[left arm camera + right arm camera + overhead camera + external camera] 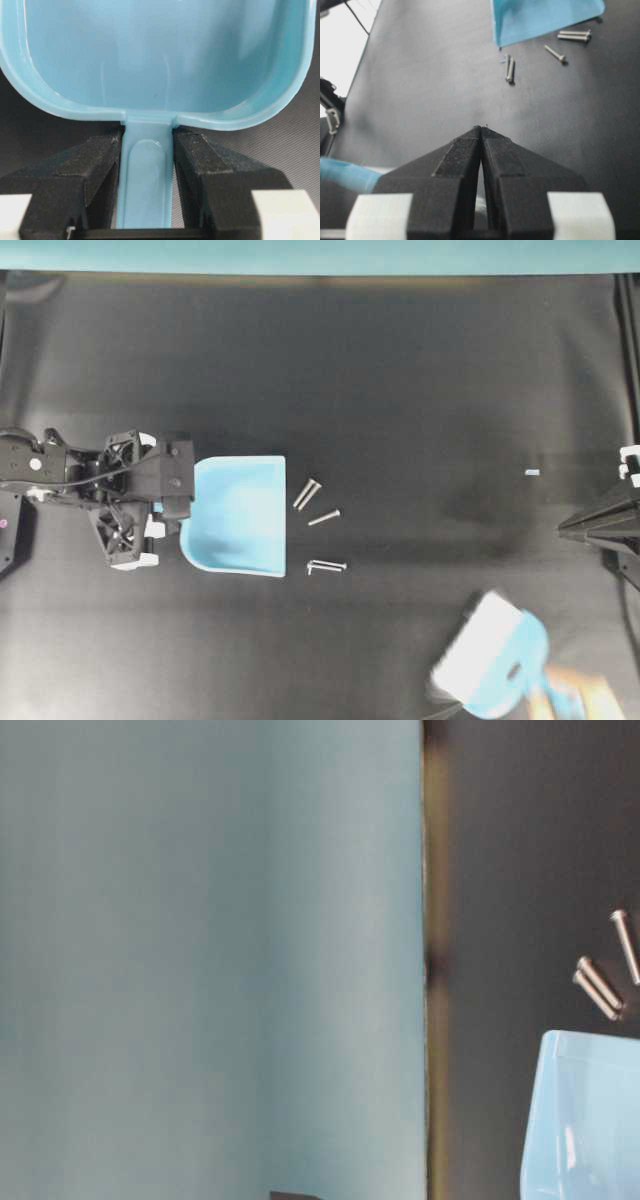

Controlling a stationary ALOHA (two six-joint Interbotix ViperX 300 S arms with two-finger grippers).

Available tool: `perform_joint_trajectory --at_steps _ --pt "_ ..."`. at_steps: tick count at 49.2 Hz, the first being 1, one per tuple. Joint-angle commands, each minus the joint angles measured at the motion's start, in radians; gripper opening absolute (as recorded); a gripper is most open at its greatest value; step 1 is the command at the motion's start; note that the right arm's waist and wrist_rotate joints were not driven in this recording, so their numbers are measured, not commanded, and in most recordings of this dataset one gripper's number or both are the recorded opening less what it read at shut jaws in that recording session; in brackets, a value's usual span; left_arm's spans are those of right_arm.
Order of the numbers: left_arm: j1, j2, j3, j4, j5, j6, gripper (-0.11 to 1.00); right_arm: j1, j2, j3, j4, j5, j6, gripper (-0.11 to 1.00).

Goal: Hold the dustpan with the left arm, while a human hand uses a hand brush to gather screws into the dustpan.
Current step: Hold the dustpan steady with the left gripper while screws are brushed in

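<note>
The light blue dustpan [238,515] lies flat on the black table, its open edge facing right toward the screws [307,493]. My left gripper [165,505] is shut on its handle [146,170], one black finger on each side, and the tray [160,50] fills the view ahead. Several screws lie just off the open edge: a pair [307,493], one alone [324,517] and another pair [326,566]. The hand brush [495,655], bristles to the left and blurred, is at the bottom right, held by a human hand [575,695]. My right gripper [481,127] is shut and empty at the right edge [565,528].
A small light blue scrap [531,472] lies at the right of the table. A teal wall [210,960] runs along the table's far edge. In the right wrist view the dustpan [540,17] and the screws [509,67] lie far ahead.
</note>
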Motion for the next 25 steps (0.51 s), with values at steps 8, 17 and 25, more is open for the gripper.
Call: perform_joint_trajectory --at_steps 8,17,25 --pt "0.052 0.023 -0.046 0.003 0.046 0.038 0.31 0.0 0.002 -0.005 0.002 -0.005 0.0 0.0" --pt "0.055 0.063 -0.094 0.003 0.146 0.035 0.31 0.0 0.002 -0.005 0.002 -0.005 0.002 0.0" --pt "0.067 0.094 -0.152 0.003 0.241 0.035 0.31 0.0 0.002 -0.005 0.002 -0.005 0.0 0.0"
